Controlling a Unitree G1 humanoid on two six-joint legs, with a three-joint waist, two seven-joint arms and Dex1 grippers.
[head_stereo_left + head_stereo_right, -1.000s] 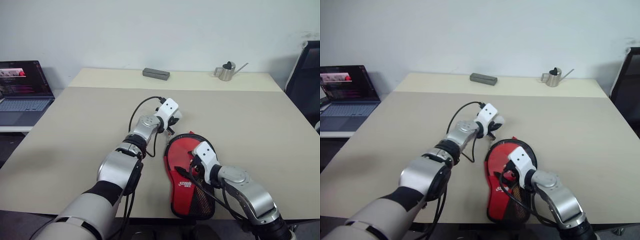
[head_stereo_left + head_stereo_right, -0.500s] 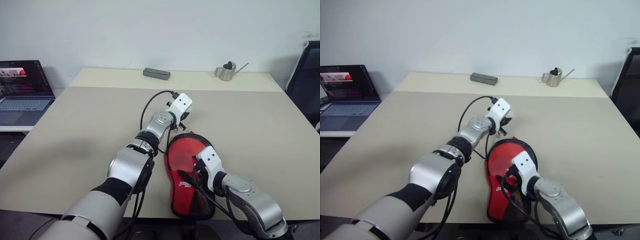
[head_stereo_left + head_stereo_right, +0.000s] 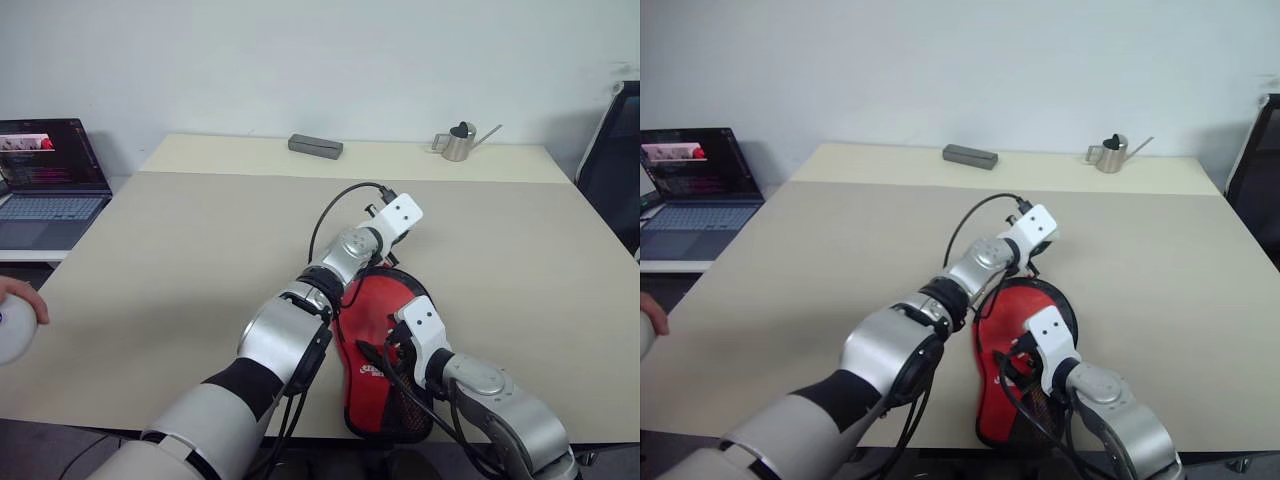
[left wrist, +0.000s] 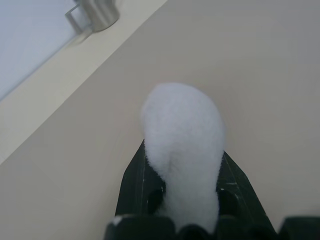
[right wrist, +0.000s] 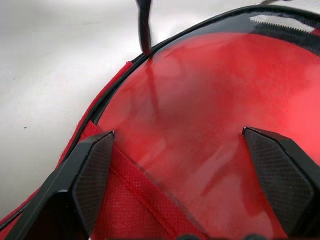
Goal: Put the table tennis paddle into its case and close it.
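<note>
- Case (image 3: 375,340), red side up with its clear panel, white logo and black mesh, lies flat on the counter (image 3: 180,250) near the front edge, its round end pointing away from the robot.
- From the head views, the left gripper (image 3: 400,213) reaches across over the counter just beyond the round end of the case; its fingers are hidden behind the white wrist housing here.
- Also from the head views, the right gripper (image 3: 385,350) sits low over the case, about midway along it, with a black cable looping past its wrist.
- At the far side of the counter stand a grey box (image 3: 315,147) and a small metal watering can (image 3: 457,142); a laptop (image 3: 45,180) with a lit screen sits on a separate surface to the left, and a person's hand (image 3: 18,300) shows at the left edge.
- In the left wrist view, the fingers (image 4: 137,180) are clenched on a white fluffy object (image 4: 185,145), which sticks out beyond the tips over bare counter; the watering can is in the corner.
- In the right wrist view, the fingers (image 5: 92,170) are spread wide apart, released, one on either side of the clear red panel of the case, gripping nothing.
- I cannot tell whether the paddle is inside the case.
</note>
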